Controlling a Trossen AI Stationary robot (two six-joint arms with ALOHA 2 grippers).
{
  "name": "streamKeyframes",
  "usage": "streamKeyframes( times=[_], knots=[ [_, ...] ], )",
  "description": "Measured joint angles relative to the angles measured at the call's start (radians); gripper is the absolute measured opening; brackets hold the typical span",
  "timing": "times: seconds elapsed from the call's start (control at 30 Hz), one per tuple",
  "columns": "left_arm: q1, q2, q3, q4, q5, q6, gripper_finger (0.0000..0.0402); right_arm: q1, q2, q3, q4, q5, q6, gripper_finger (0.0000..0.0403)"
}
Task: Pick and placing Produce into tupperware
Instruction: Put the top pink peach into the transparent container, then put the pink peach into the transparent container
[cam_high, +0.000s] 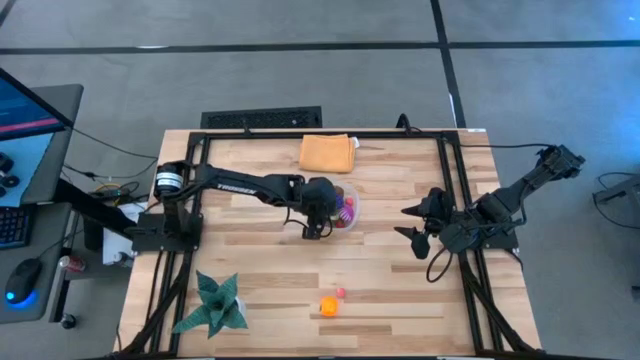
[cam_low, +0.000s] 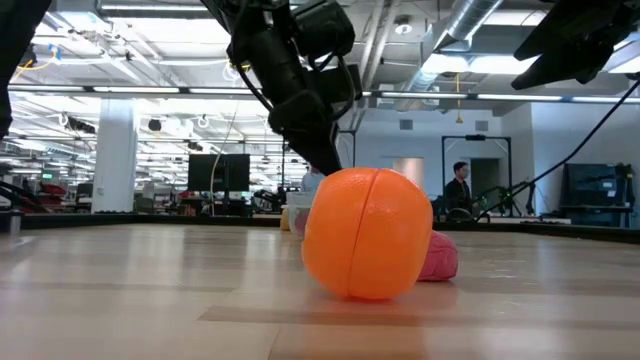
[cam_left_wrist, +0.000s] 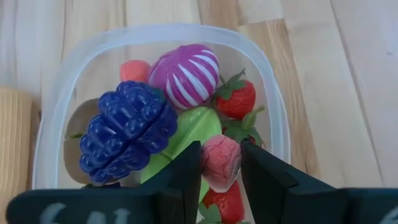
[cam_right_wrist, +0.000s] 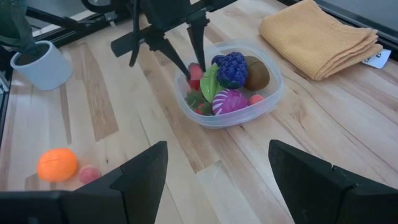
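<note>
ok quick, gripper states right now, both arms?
Left gripper: closed on a pink produce piece, over the tupperware.
Right gripper: open, empty, off to the side of the table.

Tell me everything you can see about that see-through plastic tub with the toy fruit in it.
The shallow clear plastic tub, rounded-square with a thick rim, sits upright on the light wooden table, near a folded orange cloth. It is crowded with toy produce: a dark blue berry cluster, a purple striped piece, strawberries. The left gripper reaches into it, shut on a pink piece.
</note>
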Motion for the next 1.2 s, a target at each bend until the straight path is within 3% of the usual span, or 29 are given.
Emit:
streamKeyframes(
  times=[0.4,0.67,0.83,1.03,1.2],
  knots=[
    [0.004,0.000,0.000,0.003,-0.017,0.001,0.0178,0.007,0.000,0.000,0.000,-0.007,0.000,0.0301],
    [0.007,-0.047,-0.001,-0.004,-0.017,0.010,0.0194,0.013,0.040,0.000,0.076,-0.139,-0.101,0.0301],
    [0.024,-0.156,-0.001,-0.021,0.007,0.010,0.0194,0.011,0.161,0.001,0.209,-0.212,-0.213,0.0301],
    [0.034,-0.312,-0.016,-0.073,0.012,0.027,0.0194,0.009,0.347,0.001,0.407,-0.226,-0.246,0.0301],
    [0.047,-0.451,-0.080,-0.111,0.004,0.029,0.0194,-0.001,0.536,0.001,0.595,-0.313,-0.264,0.0301]
  ],
)
